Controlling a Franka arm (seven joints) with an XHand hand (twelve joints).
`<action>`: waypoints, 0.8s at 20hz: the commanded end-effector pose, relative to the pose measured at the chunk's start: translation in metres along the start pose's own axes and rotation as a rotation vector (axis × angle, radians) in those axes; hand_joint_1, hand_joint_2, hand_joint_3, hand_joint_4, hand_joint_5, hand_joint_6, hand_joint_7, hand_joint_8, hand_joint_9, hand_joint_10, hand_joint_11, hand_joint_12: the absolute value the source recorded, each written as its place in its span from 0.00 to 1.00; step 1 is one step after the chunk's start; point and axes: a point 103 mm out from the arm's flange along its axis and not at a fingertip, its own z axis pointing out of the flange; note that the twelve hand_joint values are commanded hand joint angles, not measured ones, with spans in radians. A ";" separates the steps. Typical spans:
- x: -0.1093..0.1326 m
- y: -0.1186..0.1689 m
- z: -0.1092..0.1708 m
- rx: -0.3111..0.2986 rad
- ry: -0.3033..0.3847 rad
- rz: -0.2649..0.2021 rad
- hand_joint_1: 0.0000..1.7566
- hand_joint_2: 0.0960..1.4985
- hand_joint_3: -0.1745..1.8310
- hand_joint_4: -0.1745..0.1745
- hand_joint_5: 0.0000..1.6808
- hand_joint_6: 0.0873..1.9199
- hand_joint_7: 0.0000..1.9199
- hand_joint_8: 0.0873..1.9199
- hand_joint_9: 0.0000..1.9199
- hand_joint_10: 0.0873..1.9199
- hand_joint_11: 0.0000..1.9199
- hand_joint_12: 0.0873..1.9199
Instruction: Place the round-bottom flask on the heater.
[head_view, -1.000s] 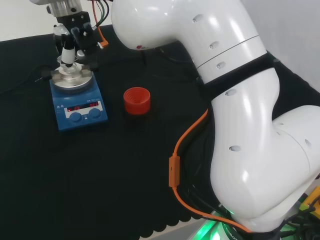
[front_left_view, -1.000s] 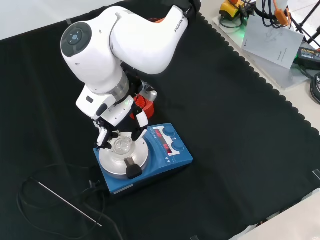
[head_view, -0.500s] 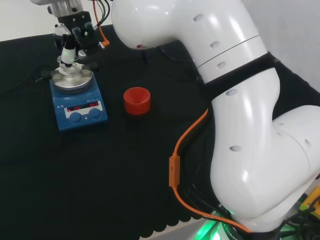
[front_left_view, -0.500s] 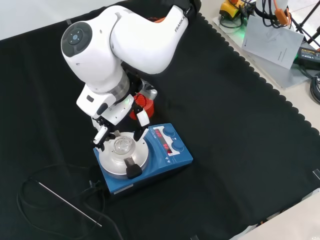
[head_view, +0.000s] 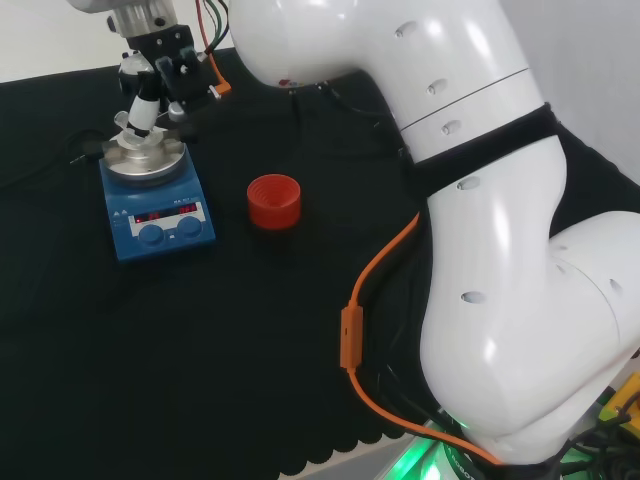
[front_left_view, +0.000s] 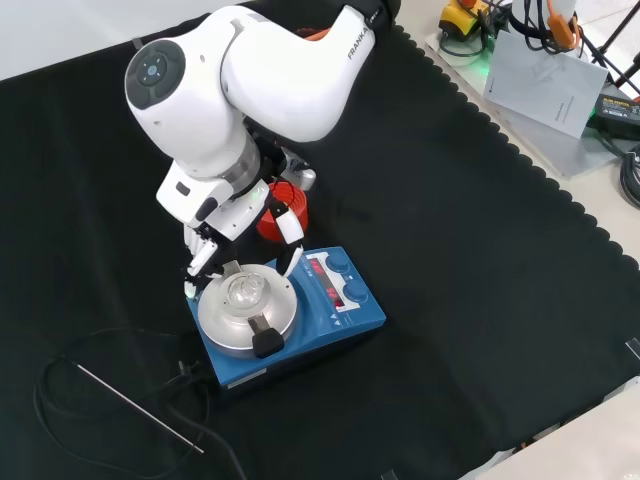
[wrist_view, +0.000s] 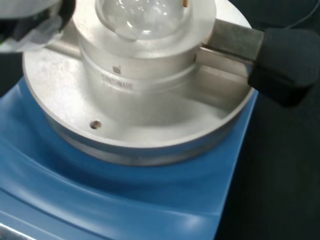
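Observation:
The clear round-bottom flask (front_left_view: 246, 291) sits in the silver metal block on the blue heater (front_left_view: 335, 302). In the head view the flask (head_view: 140, 148) stands on the heater (head_view: 160, 212) at the far left of the cloth. The hand (front_left_view: 228, 212) hangs just above the block with its fingers spread and slanting down, apart from the glass and holding nothing. From the head view the hand (head_view: 163, 62) is above and slightly right of the flask. The wrist view looks down on the flask's bulb (wrist_view: 142, 15) seated in the block (wrist_view: 140, 100).
A red ribbed ring stand (head_view: 273, 200) stands bare to the right of the heater in the head view. The block's black handle (wrist_view: 285, 65) sticks out sideways. A thin metal rod (front_left_view: 140, 410) and a dark cable lie near the heater. An orange cable (head_view: 350, 330) runs along the arm.
The hand has let go of the flask and its fingers have spread wider. The flask stays seated in the block on the heater.

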 end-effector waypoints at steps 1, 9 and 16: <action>-0.014 -0.015 -0.002 0.001 0.001 0.022 0.44 0.18 0.50 0.24 0.11 0.23 0.36 0.47 0.43 0.43 0.46 0.68; -0.029 -0.036 -0.011 -0.011 -0.005 0.054 0.43 0.18 0.50 0.26 0.12 0.19 0.33 0.46 0.40 0.43 0.41 0.68; -0.038 -0.056 -0.026 -0.043 0.001 0.072 0.43 0.19 0.49 0.26 0.12 0.18 0.32 0.46 0.39 0.43 0.39 0.69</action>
